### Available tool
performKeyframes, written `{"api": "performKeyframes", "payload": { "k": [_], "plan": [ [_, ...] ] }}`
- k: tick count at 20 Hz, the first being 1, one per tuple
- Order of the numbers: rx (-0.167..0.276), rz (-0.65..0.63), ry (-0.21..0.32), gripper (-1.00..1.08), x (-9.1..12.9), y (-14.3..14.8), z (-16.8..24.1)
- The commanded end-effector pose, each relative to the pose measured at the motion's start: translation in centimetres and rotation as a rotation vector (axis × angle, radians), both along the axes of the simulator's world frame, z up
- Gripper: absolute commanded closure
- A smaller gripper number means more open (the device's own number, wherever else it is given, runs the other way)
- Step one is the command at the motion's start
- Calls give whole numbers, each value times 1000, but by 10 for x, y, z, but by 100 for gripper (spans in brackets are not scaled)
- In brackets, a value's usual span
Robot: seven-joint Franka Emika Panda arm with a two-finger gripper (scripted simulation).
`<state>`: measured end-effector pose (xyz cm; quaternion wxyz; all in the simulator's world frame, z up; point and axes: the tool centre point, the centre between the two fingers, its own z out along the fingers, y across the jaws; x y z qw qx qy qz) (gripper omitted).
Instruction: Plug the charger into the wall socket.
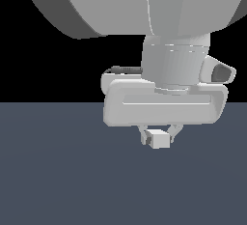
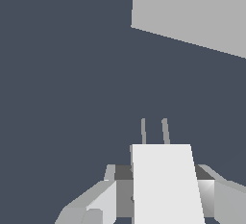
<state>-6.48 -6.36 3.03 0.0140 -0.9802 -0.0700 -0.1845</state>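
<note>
Nearest the wrist camera, charger (image 2: 166, 184) sits clamped between the gripper (image 2: 161, 194) fingers (image 2: 103, 201), two thin prongs pointing ahead. Socket (image 2: 192, 11) plate stands well apart, at about one o'clock from the charger. Floor (image 1: 58, 180) is dark grey-blue.

charger (image 2: 166, 184) white | wall socket (image 2: 197, 11) light grey | floor (image 1: 58, 180) slate blue
</note>
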Motion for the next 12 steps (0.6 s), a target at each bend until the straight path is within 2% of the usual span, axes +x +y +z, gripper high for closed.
{"api": "performKeyframes", "payload": {
  "k": [1, 12],
  "plan": [
    [1, -41, -2, 108, 2, 0, 9],
    [4, -237, -5, 108, 10, -1, 47]
  ]
}}
